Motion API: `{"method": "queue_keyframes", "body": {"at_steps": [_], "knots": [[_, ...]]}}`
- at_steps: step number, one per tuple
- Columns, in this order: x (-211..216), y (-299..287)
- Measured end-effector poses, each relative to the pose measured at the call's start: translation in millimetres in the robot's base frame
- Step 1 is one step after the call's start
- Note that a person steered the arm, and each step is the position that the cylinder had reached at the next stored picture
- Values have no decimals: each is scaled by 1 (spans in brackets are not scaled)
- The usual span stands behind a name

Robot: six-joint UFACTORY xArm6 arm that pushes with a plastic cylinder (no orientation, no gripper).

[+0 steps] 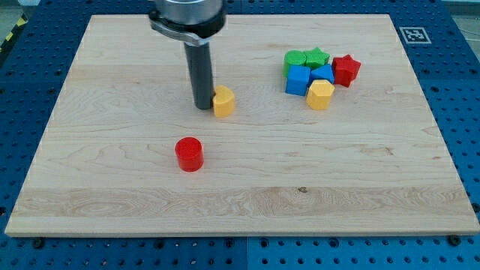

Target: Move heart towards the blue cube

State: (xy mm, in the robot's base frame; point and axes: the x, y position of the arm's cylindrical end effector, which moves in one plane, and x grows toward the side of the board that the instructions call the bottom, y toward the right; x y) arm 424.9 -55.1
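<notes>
A yellow heart block [223, 101] lies on the wooden board [112, 187], left of centre near the view's top. My tip [203, 106] stands right against its left side. The blue cube [298, 79] sits to the view's right, in a tight cluster with other blocks. The heart is well apart from that cluster, about a hundred pixels to its left.
The cluster holds a green block [295, 59], a green star [317, 58], a red star [346, 70], a second blue block [323, 73] and a yellow hexagon block [320, 95]. A red cylinder [189, 154] stands alone below the heart.
</notes>
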Motion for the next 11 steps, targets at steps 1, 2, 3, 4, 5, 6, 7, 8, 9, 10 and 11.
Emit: {"method": "queue_keyframes", "body": {"at_steps": [1,2,3,4,5,6,7,8,9,10,11], "knots": [[3,0],[11,5],[11,5],[18,15],[23,24],[28,47],[28,49],[27,49],[11,43],[10,43],[2,43]]}}
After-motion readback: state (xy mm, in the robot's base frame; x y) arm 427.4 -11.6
